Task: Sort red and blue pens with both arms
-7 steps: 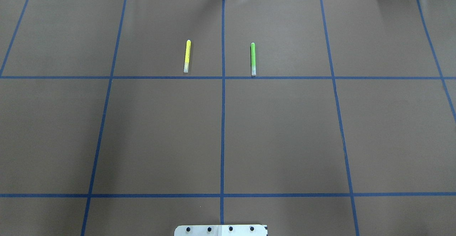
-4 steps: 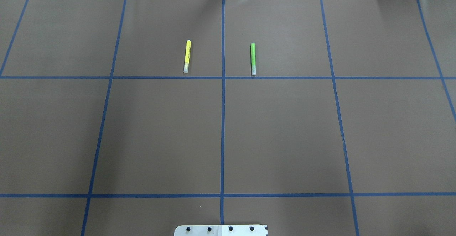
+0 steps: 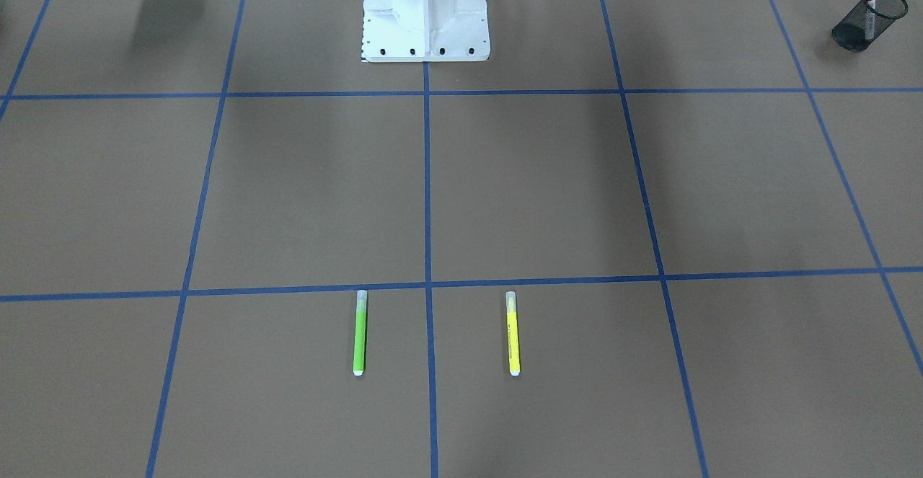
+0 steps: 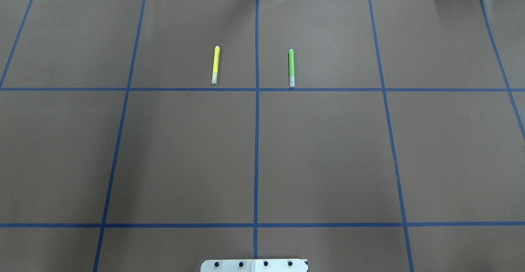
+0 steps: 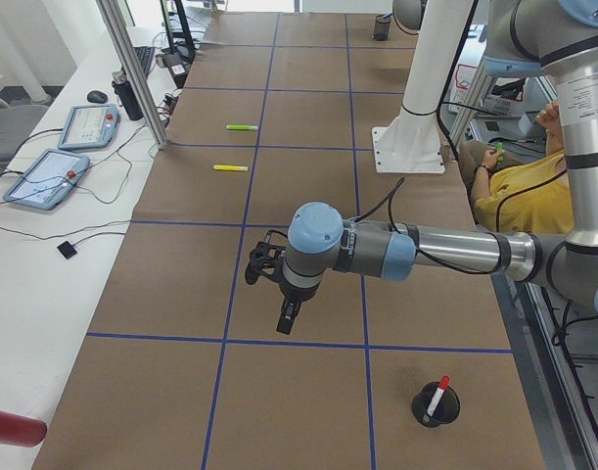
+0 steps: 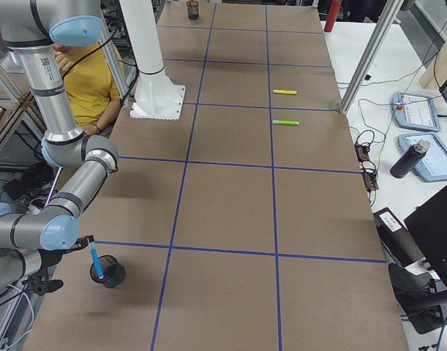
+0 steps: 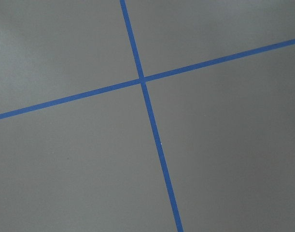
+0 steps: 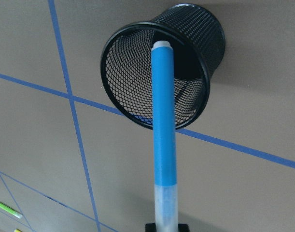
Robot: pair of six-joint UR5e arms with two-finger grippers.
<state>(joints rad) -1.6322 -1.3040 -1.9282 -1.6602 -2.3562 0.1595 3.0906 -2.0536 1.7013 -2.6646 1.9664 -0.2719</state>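
Observation:
The blue pen [image 8: 164, 125] runs straight out from my right gripper [image 8: 166, 227], which is shut on its translucent cap end. Its white end dips into the mouth of a black mesh cup [image 8: 133, 96]. In the exterior right view this blue pen [image 6: 96, 261] stands tilted in that cup [image 6: 110, 274] beside the near arm. The red pen [image 5: 437, 397] stands in a second mesh cup [image 5: 436, 409], which the front-facing view also shows with the red pen [image 3: 869, 9] in it. My left gripper [image 5: 279, 294] hovers over bare table; I cannot tell whether it is open or shut.
A yellow marker [image 4: 215, 65] and a green marker [image 4: 291, 67] lie side by side at the table's far middle. The white pedestal [image 3: 425, 9] stands at the robot's edge. A person in yellow [image 6: 84, 80] sits behind the robot. Tablets and cables lie beyond the far edge.

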